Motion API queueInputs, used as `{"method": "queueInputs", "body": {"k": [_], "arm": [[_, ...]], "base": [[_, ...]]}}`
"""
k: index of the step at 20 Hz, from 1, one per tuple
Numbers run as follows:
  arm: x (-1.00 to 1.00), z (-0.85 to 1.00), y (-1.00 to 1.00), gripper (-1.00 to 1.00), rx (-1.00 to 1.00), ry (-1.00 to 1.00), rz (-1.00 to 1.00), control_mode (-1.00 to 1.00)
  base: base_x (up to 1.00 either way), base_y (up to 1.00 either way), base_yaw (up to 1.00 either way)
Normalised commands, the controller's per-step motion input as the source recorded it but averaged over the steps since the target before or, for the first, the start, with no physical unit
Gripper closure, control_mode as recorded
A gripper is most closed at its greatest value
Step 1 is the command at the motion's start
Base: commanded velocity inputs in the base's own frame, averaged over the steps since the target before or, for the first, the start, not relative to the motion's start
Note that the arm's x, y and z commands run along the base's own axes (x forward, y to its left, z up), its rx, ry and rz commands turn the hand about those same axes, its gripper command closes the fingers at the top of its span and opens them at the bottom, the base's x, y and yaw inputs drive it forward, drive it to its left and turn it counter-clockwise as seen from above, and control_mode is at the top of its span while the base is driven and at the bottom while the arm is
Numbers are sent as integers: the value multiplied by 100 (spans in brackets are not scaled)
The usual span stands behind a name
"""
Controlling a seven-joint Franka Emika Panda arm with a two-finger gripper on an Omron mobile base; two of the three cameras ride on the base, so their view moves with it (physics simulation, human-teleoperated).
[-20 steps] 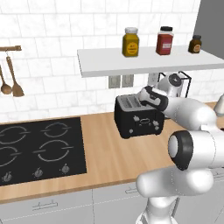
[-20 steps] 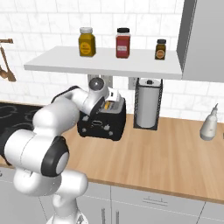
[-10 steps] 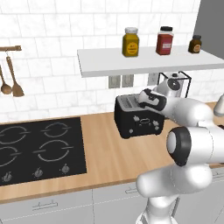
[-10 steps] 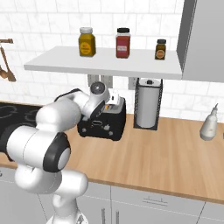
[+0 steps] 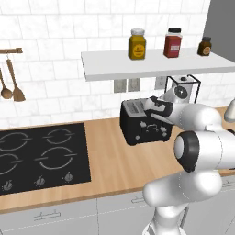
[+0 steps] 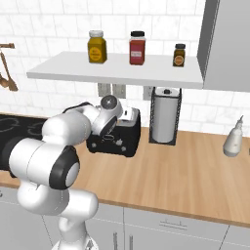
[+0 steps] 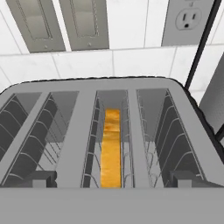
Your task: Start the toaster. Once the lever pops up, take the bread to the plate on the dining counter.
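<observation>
One bread (image 7: pixel 111 148) slice sits in the toaster (image 7: pixel 109 131) slot below the open claw (image 5: pixel 153 106).

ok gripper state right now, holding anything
gripper: open, holding nothing, poised above the toaster with the bread down in its slot.

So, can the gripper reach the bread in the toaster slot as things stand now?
Probably yes. The open gripper hangs right above the toaster, and the bread stands edge-up in the middle slot, nothing covering it. It sits low, though.
</observation>
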Motion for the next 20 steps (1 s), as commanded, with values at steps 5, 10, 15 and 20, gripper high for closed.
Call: {"method": "queueInputs", "body": {"k": [5, 10, 15, 20], "arm": [[0, -3, 0, -100, 0, 0, 0, -100], [0, 0, 0, -100, 0, 0, 0, -100], [0, 0, 0, -100, 0, 0, 0, -100], [0, 0, 0, -100, 0, 0, 0, -100]], "base": [[0, 0, 0], [0, 0, 0], [0, 0, 0], [0, 0, 0]]}}
